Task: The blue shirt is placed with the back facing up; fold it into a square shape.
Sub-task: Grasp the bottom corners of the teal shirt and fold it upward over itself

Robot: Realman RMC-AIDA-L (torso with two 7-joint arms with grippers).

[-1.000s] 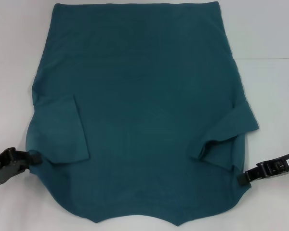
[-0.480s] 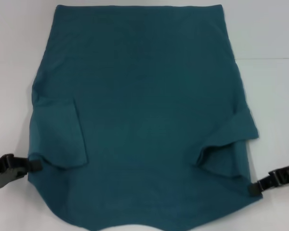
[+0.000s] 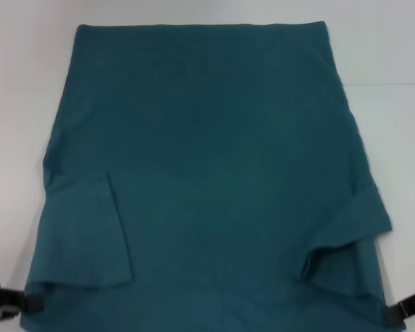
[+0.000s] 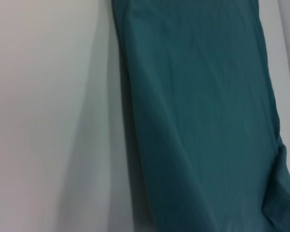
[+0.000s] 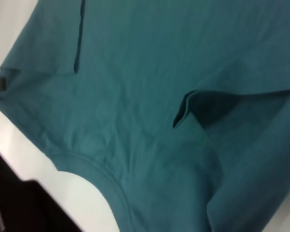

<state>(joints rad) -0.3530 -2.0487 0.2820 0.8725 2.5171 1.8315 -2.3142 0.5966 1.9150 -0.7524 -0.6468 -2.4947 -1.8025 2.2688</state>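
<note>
Both grippers (left [image 3: 29, 302], right [image 3: 389, 315]), clamped on the blue shirt [image 3: 207, 159], have drawn its corners nearer.

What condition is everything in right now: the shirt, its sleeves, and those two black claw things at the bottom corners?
blue shirt: spread flat, plain side up, not yet folded into a square.
left sleeve: folded inward onto the body.
right sleeve: folded inward, its edge lifted a little.
left gripper: at the shirt's near left edge, jaws shut on the fabric.
right gripper: at the near right edge, jaws shut on the fabric.
table: white, under the shirt.
</note>
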